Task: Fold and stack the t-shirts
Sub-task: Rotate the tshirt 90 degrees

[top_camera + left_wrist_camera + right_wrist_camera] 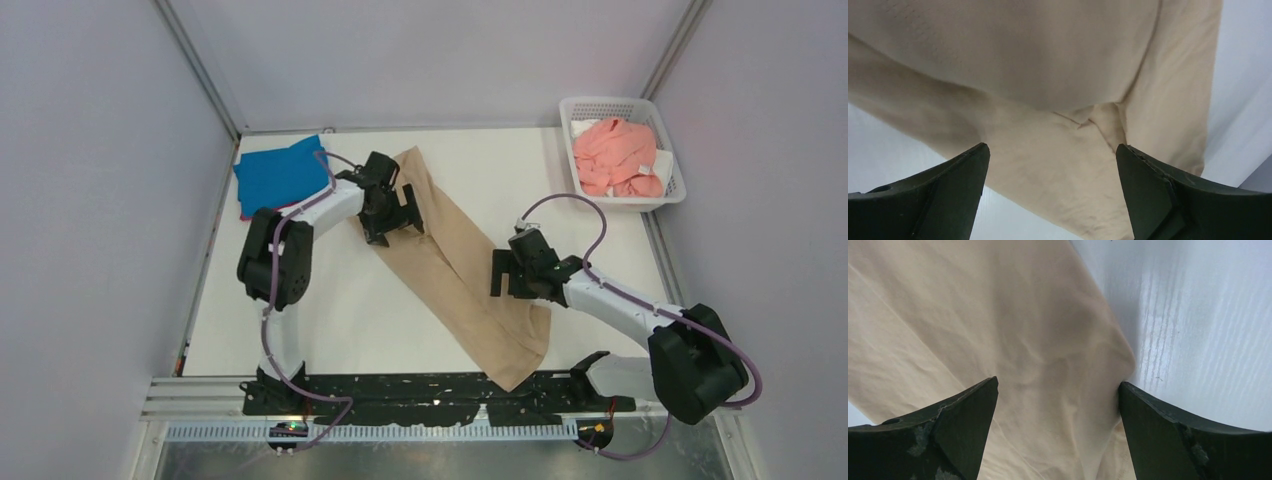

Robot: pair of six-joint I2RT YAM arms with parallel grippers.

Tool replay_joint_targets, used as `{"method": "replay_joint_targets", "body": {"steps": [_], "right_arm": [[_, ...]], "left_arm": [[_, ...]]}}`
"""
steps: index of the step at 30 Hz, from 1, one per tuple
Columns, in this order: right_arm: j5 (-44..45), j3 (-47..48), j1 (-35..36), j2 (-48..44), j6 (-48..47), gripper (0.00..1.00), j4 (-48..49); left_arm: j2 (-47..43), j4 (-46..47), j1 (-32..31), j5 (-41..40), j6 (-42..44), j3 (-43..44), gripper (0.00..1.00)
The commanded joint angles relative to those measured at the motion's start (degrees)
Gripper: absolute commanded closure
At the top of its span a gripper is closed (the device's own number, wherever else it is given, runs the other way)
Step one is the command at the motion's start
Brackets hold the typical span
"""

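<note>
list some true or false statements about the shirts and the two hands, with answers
1. The tan shirt lies as a long diagonal strip on the table. True.
2. The salmon pink shirt is spread flat on the table. False: it sits bunched in the white basket.
3. The left hand and the right hand are both open over the tan shirt. True.
4. The blue shirt is held in the right hand. False: it lies folded at the far left of the table, apart from both hands.
</note>
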Motion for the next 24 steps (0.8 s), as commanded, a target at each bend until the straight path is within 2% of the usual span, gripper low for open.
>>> {"method": "replay_joint_targets", "body": {"steps": [1,7,14,17,21,24], "right_arm": [[-3.5,-1.75,0.04,1.42,0.28,0.05,2.27],[-14.41,-4.86,0.52,1.93,0.28,0.05,2.47],[-27.65,-5.57,6.87,1.74,0.15,0.05,5.16],[-32.23,-3.11,10.12,6.21,-0.72,0.05,7.0],[-36.7,1.69,14.48,13.34,-1.17,0.05,11.94],[-36.42,6.57,16.12,16.36,-3.03,0.05,11.17]], "left_arm": [[6.99,-0.01,0.32,3.53,-1.2,6.95,0.0],[18.11,-8.83,1.54,2.39,0.42,22.16,0.0],[31.92,-17.7,5.17,3.91,0.09,47.45,0.0],[34.95,-15.79,6.0,5.55,-0.67,52.83,0.0],[36.84,-7.41,6.58,6.91,-2.79,53.63,0.0],[39.63,-4.74,7.2,7.91,-3.72,58.0,0.0]]}}
